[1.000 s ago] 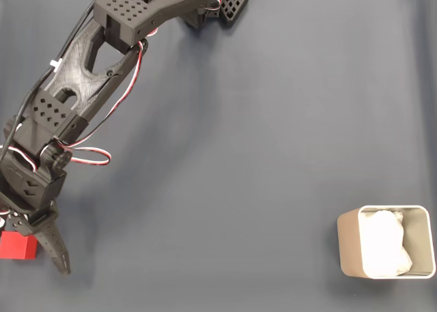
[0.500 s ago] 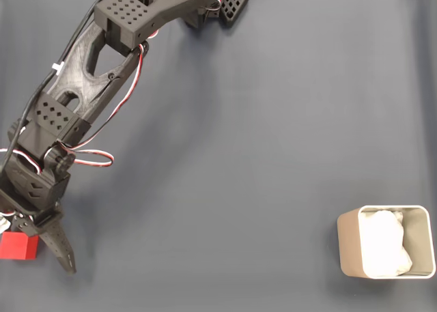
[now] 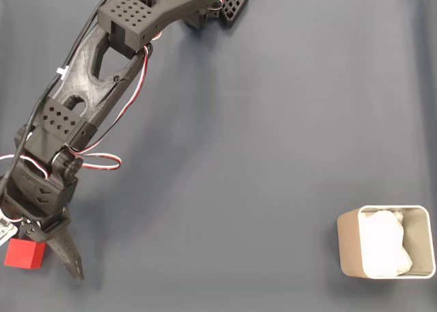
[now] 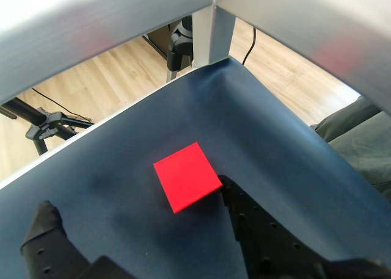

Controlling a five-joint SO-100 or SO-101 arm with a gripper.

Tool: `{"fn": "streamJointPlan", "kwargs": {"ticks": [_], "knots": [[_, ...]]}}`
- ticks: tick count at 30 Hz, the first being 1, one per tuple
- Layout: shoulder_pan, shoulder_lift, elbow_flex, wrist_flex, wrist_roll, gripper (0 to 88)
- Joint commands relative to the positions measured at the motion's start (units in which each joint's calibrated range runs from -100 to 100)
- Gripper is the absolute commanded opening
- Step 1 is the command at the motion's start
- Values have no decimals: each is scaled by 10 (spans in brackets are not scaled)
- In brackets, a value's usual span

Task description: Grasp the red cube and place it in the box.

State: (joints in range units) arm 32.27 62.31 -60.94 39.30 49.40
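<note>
The red cube (image 3: 25,253) lies on the dark mat at the lower left of the fixed view. My gripper (image 3: 35,263) stands open over it, with one black finger (image 3: 67,252) close along the cube's right side. In the wrist view the red cube (image 4: 186,176) sits flat on the mat between the jaws of my gripper (image 4: 134,196). It touches the right finger (image 4: 256,227) and is well apart from the left finger (image 4: 46,227). The beige box (image 3: 348,244) with crumpled white paper inside stands at the lower right, far from the arm.
The black arm (image 3: 89,93) slants from the top middle down to the lower left. The mat's corner and edges (image 4: 220,68) lie just beyond the cube, with a metal frame leg and wooden floor behind. Open mat stretches between the cube and the box.
The gripper has moved right and slightly down in the fixed view, along with the cube. The cube has shifted slightly down and to the right. The box has not moved.
</note>
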Motion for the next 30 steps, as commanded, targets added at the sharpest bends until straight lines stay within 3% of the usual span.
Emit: {"fn": "streamJointPlan", "kwargs": {"ticks": [1,30], "knots": [[-9,-29,-17,-5,-5,554],[-26,-26,-13,-59,7,557]]}}
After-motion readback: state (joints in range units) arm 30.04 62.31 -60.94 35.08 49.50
